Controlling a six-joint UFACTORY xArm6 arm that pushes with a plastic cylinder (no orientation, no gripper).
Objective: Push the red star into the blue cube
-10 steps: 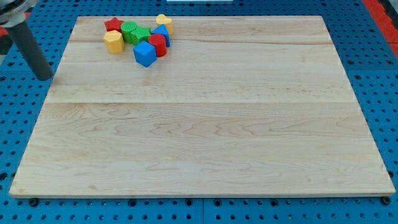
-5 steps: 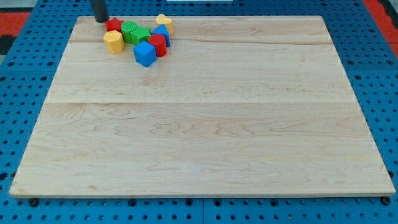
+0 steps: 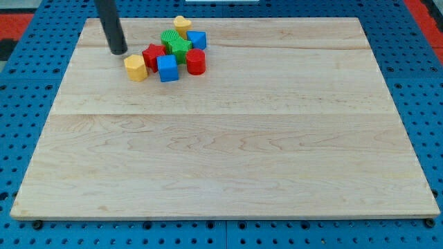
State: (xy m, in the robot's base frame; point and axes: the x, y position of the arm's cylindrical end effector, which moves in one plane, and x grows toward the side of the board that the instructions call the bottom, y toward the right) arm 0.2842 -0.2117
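Observation:
The red star [image 3: 152, 54] lies near the view's top left of the wooden board [image 3: 221, 138], touching the blue cube [image 3: 167, 68] at its lower right. My tip [image 3: 118, 51] stands just left of the red star, a small gap apart. A yellow hexagonal block [image 3: 136, 68] sits below and right of the tip, left of the blue cube.
Around the star lie a green block [image 3: 176, 43], a red cylinder [image 3: 196, 61], a second blue block [image 3: 197, 39] and a yellow block [image 3: 182, 25]. A blue pegboard [image 3: 422, 83] surrounds the board.
My tip came from the view's left edge to the top of the cluster, then swept down and right. Most of the cluster shifted right and downward; the red star now touches the blue cube.

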